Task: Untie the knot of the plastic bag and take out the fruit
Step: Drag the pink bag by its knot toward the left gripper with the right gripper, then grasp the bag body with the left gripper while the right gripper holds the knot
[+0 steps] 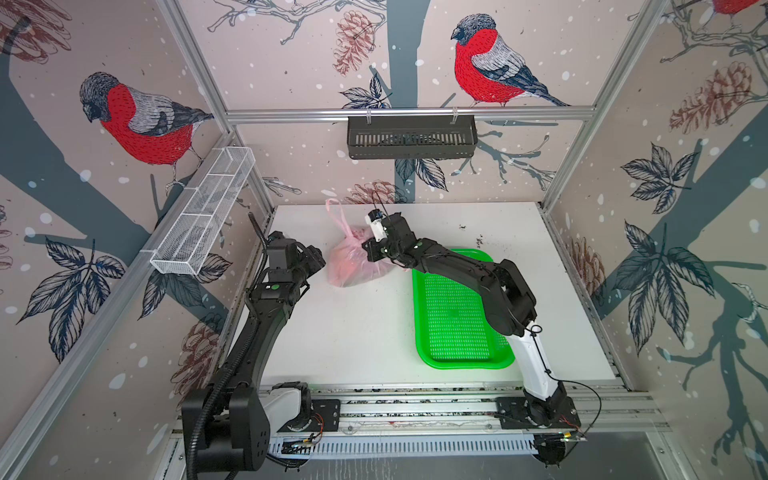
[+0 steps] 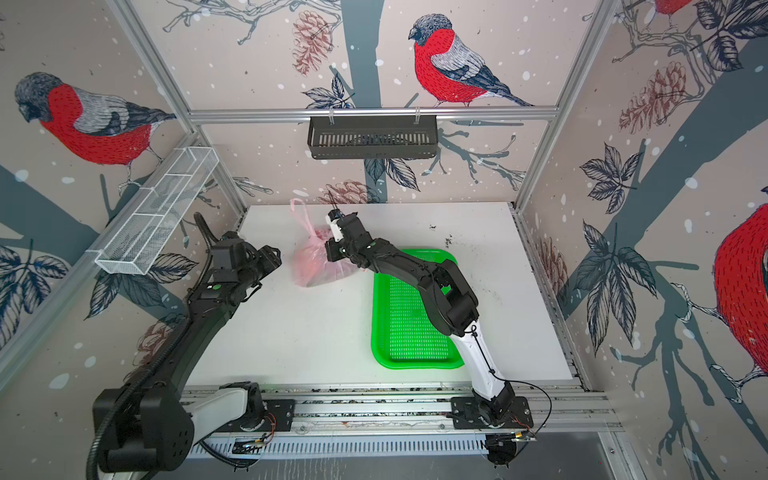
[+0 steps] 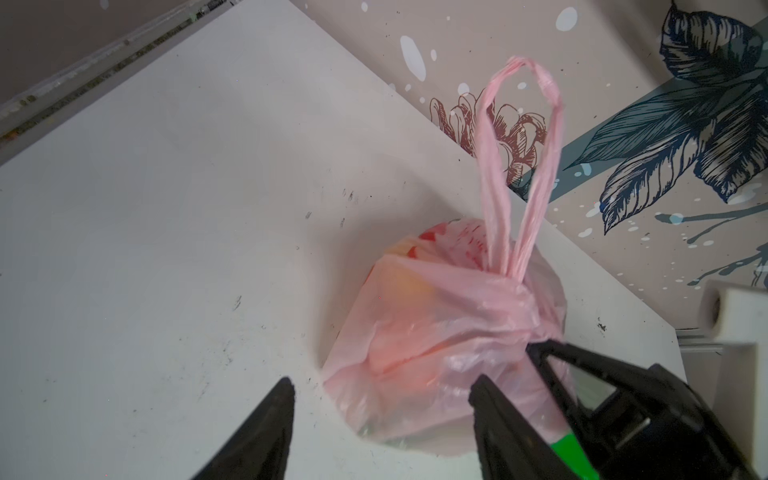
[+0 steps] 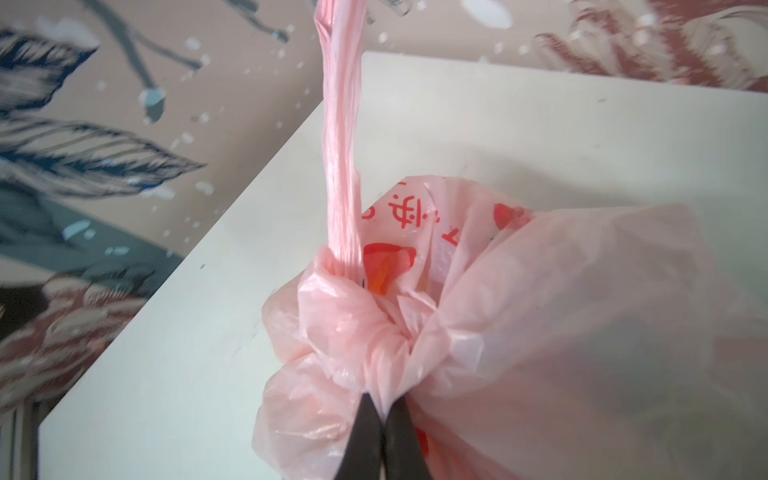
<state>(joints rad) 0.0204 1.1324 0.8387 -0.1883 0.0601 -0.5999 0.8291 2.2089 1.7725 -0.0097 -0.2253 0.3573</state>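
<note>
The pale pink plastic bag lies on the white table, left of the green basket. Its knot is a bunched twist, and one handle loop stands up from it. My right gripper is shut on a fold of bag plastic right at the knot. My left gripper is open beside the bag's left side, holding nothing. The fruit shows only as blurred red and yellow patches through the plastic.
A bright green perforated basket sits on the table right of the bag, under my right arm. A white mesh rack hangs on the left wall. A black rack hangs on the back rail.
</note>
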